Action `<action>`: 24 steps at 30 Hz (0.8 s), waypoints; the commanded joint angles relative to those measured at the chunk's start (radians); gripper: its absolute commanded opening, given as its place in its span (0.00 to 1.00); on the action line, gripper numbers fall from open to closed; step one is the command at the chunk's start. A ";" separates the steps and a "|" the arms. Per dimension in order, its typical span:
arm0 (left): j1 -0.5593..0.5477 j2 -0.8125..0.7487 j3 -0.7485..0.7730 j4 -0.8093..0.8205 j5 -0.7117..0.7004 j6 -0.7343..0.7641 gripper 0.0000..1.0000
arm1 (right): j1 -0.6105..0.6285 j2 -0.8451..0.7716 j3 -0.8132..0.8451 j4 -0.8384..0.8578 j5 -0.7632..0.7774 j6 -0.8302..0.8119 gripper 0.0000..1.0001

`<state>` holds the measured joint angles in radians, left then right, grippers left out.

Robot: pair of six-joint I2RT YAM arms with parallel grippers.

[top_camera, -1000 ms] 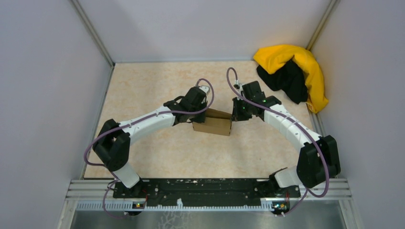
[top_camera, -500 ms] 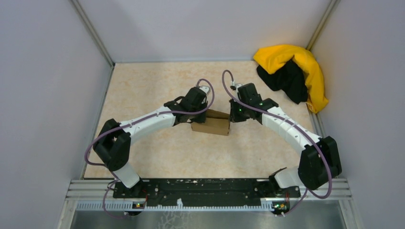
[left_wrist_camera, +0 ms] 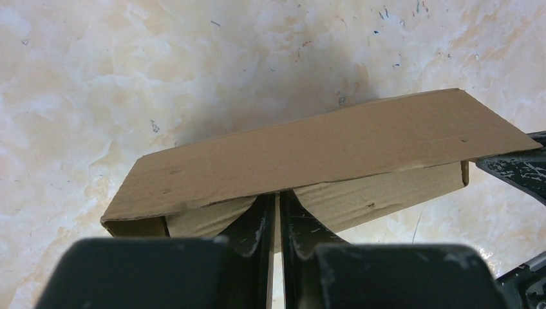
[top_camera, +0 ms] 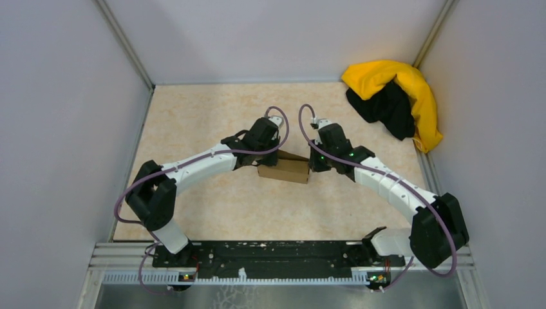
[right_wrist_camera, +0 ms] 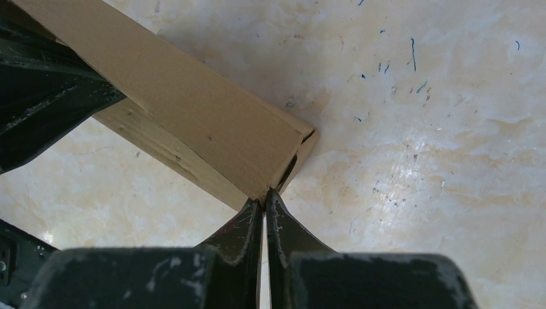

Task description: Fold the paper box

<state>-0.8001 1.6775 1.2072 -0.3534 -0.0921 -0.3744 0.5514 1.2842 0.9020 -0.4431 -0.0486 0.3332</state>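
Paper box (top_camera: 284,168) sits around mid-bench (top_camera: 206,109), slightly right of centre, well clear of every edge, between the two arms. It's partly formed: a long, low brown cardboard shell. Top panel (left_wrist_camera: 322,145) is laid over it but not seated. In the left wrist view the panel overhangs and an inner wall shows beneath. In the right wrist view the end corner (right_wrist_camera: 302,138) gapes with a dark slit.

Left end effector (left_wrist_camera: 278,199): fingers nearly together, reaching under the top panel onto one long side wall. Looks clamped on that thin wall, acting as the anchor.

Right end effector (right_wrist_camera: 264,195): clenched, nothing in it, closed tips touching the box's right end at the open corner. Reads as a push tool here, not a grasp.

Handling, as a judgement:
- Light, single-layer corrugated. Stiff across panels, hinges freely at the scores, likely springs back until tucked.
- Will skid on the smooth bench under any side push, so one side needs pinning.
- Creases off-score if squeezed hard mid-panel.
- Best hold is a pinch on a wall edge near a fold line, or a flat push on an end flap close to its crease. Avoid the loose top panel, it just flexes.

Yellow-and-black cloth heap (top_camera: 394,96) is in the far right corner, well apart.
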 commanded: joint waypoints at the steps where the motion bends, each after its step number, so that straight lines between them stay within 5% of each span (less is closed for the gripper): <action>1: -0.001 0.018 -0.025 -0.027 0.018 -0.007 0.11 | 0.023 -0.049 -0.033 0.037 0.025 0.012 0.00; 9: -0.003 -0.065 -0.031 -0.015 0.041 0.014 0.27 | 0.025 -0.058 -0.031 0.029 0.044 0.000 0.00; 24: -0.003 -0.238 -0.151 0.142 0.086 0.043 0.33 | 0.038 -0.068 -0.024 0.014 0.095 -0.006 0.00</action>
<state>-0.8005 1.4902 1.0767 -0.2981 -0.0471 -0.3542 0.5755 1.2518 0.8745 -0.4290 0.0162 0.3344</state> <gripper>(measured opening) 0.324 0.007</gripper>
